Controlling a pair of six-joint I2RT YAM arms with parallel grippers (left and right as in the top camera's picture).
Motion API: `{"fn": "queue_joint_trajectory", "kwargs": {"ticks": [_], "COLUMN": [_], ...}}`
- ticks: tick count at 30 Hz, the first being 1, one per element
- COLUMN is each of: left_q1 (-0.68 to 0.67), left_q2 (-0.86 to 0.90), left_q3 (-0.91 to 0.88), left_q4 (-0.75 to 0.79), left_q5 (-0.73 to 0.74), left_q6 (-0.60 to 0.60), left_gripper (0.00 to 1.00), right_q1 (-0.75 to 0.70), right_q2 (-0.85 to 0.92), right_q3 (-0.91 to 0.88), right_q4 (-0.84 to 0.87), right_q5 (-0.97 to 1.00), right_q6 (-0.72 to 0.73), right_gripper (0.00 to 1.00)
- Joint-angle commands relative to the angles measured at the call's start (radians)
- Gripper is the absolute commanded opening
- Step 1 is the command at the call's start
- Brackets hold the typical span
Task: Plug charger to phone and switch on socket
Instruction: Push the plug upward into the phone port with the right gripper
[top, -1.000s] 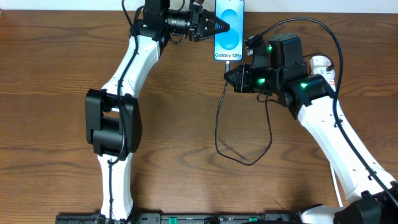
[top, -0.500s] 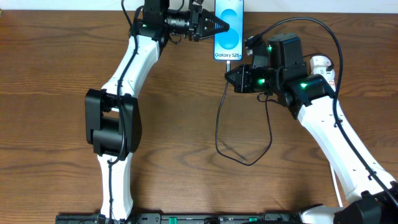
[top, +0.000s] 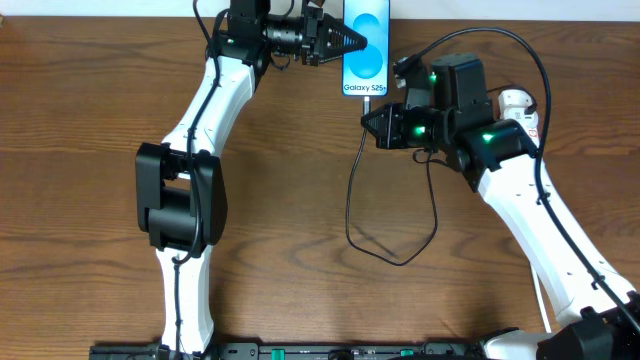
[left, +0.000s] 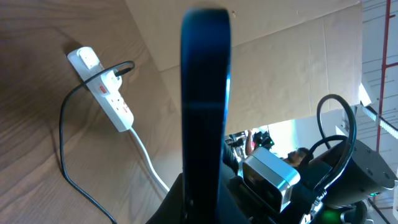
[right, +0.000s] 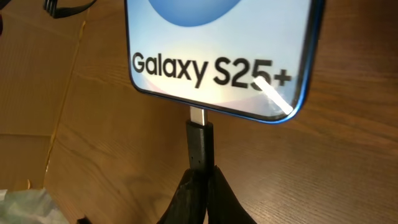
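Observation:
The phone (top: 366, 50) with its blue screen and "Galaxy S25+" text is held up near the table's far edge. My left gripper (top: 358, 44) is shut on its left side; in the left wrist view the phone (left: 205, 106) is edge-on between the fingers. My right gripper (top: 368, 122) is shut on the charger plug (right: 200, 146), whose metal tip touches the port at the phone's foot (right: 217, 62). The black cable (top: 385, 230) loops toward the front. The white socket strip (top: 520, 108) lies behind my right arm and shows in the left wrist view (left: 106, 90).
The socket's thick white cord (left: 149, 162) trails across the table. A cardboard wall (left: 280, 68) stands beyond the table's right edge. My right arm (top: 540, 220) covers the right side of the table.
The phone and my left gripper have stayed in about the same place. The right gripper holds about the same place.

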Motion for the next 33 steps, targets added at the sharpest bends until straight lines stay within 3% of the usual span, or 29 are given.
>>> {"fn": "queue_joint_trajectory", "kwargs": {"ticks": [1, 33], "left_q1": [0.0, -0.003], "left_q2": [-0.035, -0.035], "left_q3": [0.013, 0.013], "left_q4": [0.006, 0.006], "left_q5": [0.063, 0.071], "left_q6": [-0.01, -0.029], "left_gripper": [0.07, 0.07], "right_q1": [0.011, 0.01], "right_q2": [-0.001, -0.001], "right_q3": [0.024, 0.024], "right_q4": [0.014, 0.026], "right_q5": [0.037, 0.041], "right_q6": [-0.012, 0.008], "right_gripper": [0.01, 0.01]}}
